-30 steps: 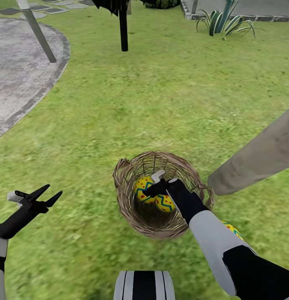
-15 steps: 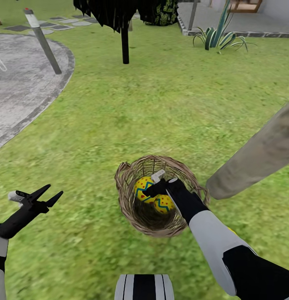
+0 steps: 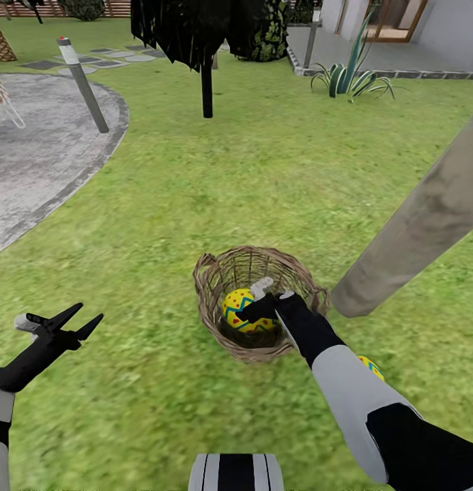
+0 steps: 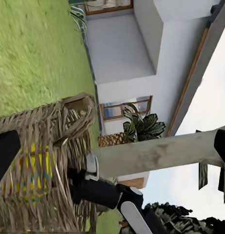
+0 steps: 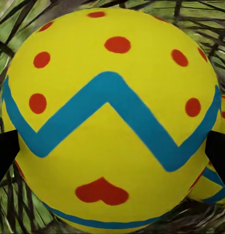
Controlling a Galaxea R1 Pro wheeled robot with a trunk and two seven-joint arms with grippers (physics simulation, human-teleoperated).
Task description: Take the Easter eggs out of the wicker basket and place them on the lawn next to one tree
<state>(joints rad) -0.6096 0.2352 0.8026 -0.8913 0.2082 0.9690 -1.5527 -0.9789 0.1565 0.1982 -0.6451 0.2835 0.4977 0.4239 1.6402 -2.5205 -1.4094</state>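
- Three Easter eggs can be counted. One egg in the basket [image 3: 237,305] is between the fingers of the right pincer [image 3: 263,294]; a second egg [image 5: 214,183] lies just behind it in the right wrist view; the third egg [image 3: 370,367] lies on the lawn [image 3: 263,177] near the foot of the pale trunk [image 3: 413,232], partly hidden by the right forearm.
- One wicker basket [image 3: 212,286] stands on the lawn, just beside the base of the trunk.
- The right pincer reaches into the basket. In the right wrist view its dark fingertips [image 5: 5,153] sit at both sides of the big yellow egg, so it grips this egg.
- The left pincer [image 3: 76,319] hangs over the grass, well apart from the basket, its fingers spread and holding nothing.
- Other things: one black-trunked tree [image 3: 207,82], one grey post [image 3: 82,85], one paved patch [image 3: 38,150], one spiky plant [image 3: 349,71].
- Compared with one second ago, the camera has tilted up, so more of the garden shows at the top. The basket now shows one egg clearly instead of two. Both arms keep about the same pose.
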